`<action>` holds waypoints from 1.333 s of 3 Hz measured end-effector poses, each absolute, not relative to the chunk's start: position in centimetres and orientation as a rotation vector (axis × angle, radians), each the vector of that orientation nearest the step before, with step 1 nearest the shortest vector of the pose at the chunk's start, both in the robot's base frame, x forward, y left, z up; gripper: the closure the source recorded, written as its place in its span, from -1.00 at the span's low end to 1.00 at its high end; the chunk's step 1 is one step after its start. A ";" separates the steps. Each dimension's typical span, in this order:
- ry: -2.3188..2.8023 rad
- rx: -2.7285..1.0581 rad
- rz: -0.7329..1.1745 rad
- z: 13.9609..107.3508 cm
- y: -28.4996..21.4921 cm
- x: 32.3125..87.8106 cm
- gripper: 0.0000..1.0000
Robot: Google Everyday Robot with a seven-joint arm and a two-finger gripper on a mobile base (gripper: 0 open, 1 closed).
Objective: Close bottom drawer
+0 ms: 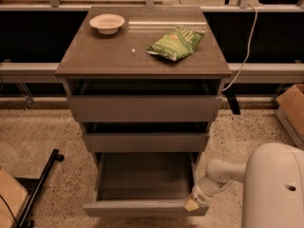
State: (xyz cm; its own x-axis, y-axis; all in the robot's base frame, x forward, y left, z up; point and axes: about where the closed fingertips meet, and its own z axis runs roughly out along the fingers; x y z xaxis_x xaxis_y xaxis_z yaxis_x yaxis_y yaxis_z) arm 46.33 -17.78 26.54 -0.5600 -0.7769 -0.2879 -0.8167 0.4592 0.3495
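The bottom drawer [142, 207] of a small grey-brown cabinet stands pulled far out, its plain box interior empty. The middle drawer [145, 141] and the top drawer [142, 108] above it stand slightly out. My gripper [192, 204] sits at the right end of the bottom drawer's front panel, at its top edge, on the end of my white arm [223, 172] that reaches in from the lower right.
A white bowl [107, 23] and a green snack bag [175, 42] lie on the cabinet top. A cardboard box [292, 109] stands on the floor at right. A black bar on a wheel [40, 186] lies at lower left. A cable [242, 51] hangs behind the cabinet.
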 end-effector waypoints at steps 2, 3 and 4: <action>2.754 -1.326 0.808 18.1 -19.8 44.5 1.00; 2.754 -1.326 0.808 18.1 -19.8 44.5 1.00; 2.734 -1.302 0.789 17.3 -19.7 45.6 1.00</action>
